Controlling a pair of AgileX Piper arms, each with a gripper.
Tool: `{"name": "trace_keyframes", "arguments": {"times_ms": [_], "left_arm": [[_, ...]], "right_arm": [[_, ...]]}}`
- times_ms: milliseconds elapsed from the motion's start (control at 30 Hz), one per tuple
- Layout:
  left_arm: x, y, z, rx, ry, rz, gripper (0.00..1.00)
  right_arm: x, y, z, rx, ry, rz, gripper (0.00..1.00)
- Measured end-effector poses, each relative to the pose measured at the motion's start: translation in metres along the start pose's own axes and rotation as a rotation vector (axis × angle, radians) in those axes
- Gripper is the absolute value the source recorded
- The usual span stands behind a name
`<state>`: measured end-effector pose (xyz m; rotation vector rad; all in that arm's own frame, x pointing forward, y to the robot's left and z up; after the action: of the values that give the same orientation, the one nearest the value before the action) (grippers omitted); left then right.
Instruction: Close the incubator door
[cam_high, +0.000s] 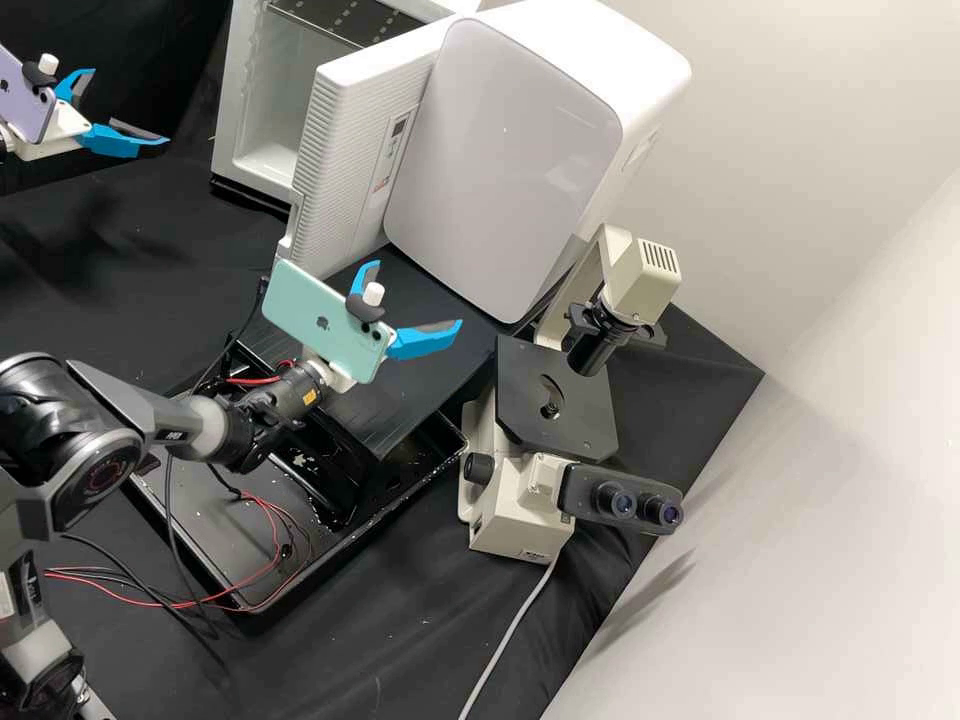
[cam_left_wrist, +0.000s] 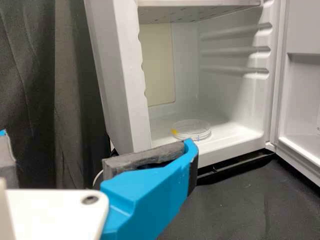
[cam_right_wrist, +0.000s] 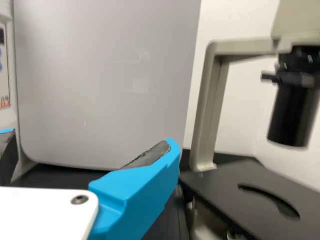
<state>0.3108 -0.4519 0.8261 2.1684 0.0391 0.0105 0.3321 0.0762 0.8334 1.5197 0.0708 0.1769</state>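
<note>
Before pushing anything, plan from the right gripper (cam_high: 418, 294): fingers apart, clamped on nothing, on the near side of the incubator (cam_high: 235, 100). Watch the microscope (cam_high: 520, 500), also on the incubator's near side and close to that gripper. Keep elbow and wrist off it, likely the easiest thing to clip.

Farther over, off the incubator's open front: left gripper (cam_high: 128, 106), fingers apart too, clamped on nothing. Looks likely to crowd the swing; park well out before starting.

Then the door (cam_left_wrist: 304, 112): wide open at the incubator's hinge side, inner face showing. Step in hand, by my read: get onto the outer face. Likely a right-arm job. Push near the free edge, not near the hinge (cam_left_wrist: 270, 146), for leverage. Bring fingers closer together first, lay one flat, no poking with a tip. Follow the arc, shift the contact along with the swing, go slow. Never push on the inner face; only opens wider. Never leave a finger in the gap.

Last, the dish (cam_left_wrist: 192, 130), on the incubator's floor, inside. Could slide on a slam, so ease in, then press firmly to seat.
</note>
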Motion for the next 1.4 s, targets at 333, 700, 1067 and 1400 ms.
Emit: {"name": "trace_keyframes", "arguments": {"times_ms": [333, 700, 1067, 1400], "left_arm": [[0.0, 0.0, 0.0, 0.0, 0.0, 0.0, 1.0], [0.0, 0.0, 0.0, 0.0, 0.0, 0.0, 1.0], [0.0, 0.0, 0.0, 0.0, 0.0, 0.0, 1.0], [0.0, 0.0, 0.0, 0.0, 0.0, 0.0, 1.0]], "right_arm": [[0.041, 0.015, -0.026, -0.072, 0.094, 0.088, 0.0], [0.082, 0.021, -0.064, -0.094, 0.173, 0.086, 0.0], [0.109, 0.024, -0.105, -0.083, 0.265, 0.097, 0.0], [0.122, 0.011, -0.129, -0.087, 0.309, 0.025, 0.0]]}}
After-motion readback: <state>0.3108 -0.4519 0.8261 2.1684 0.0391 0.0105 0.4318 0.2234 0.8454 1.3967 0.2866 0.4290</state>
